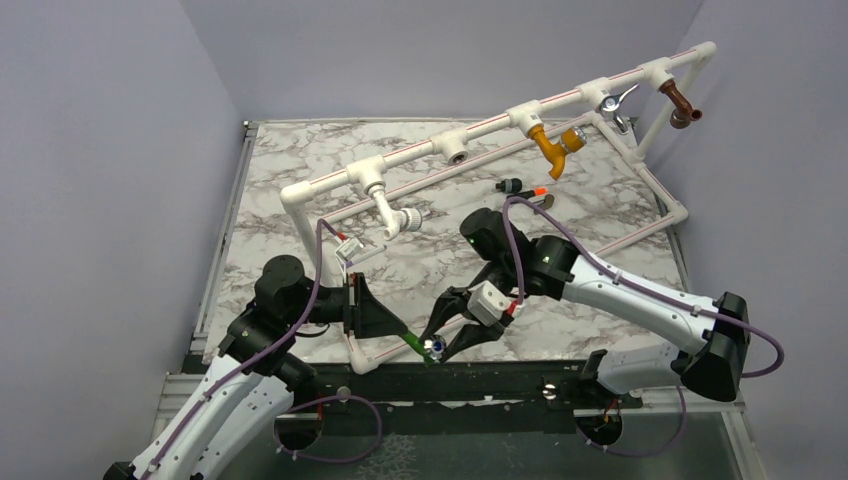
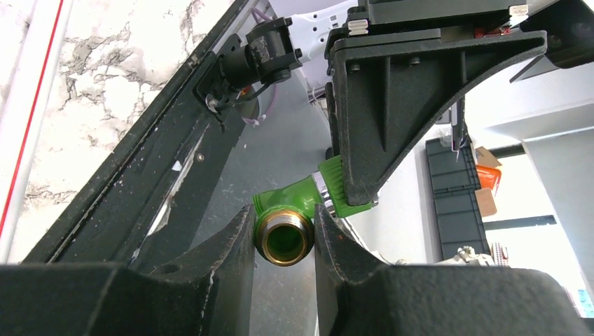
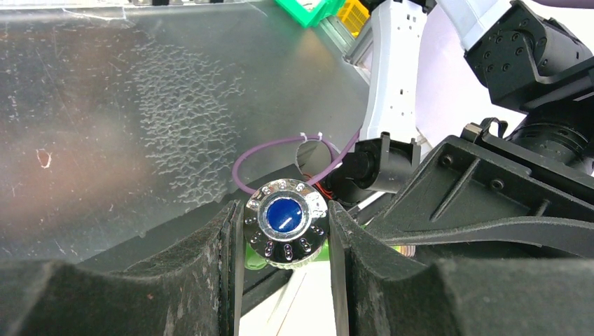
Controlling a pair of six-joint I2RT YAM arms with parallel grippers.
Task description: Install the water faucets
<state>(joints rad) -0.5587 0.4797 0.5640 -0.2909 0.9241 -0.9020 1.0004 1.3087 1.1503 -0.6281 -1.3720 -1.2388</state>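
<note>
Pinching green faucet [image 2: 298, 198] — left fingers [image 2: 224, 260], right fingers [image 3: 210, 269]; knob [image 3: 286, 221] rim marks illegible.

We record a long white plastic pipe frame with red stripes [image 1: 480, 128] resting on a grey-veined marble-pattern tabletop [image 1: 290, 160]; one of its pipes passes left of the left fingers [image 2: 217, 273]. A black metal rail [image 2: 140, 182] runs beside them. Beyond the right fingers [image 3: 203, 280]: a scuffed clear plastic sheet [image 3: 140, 105], green bin [image 3: 305, 10], yellow bin [image 3: 354, 14].
</note>
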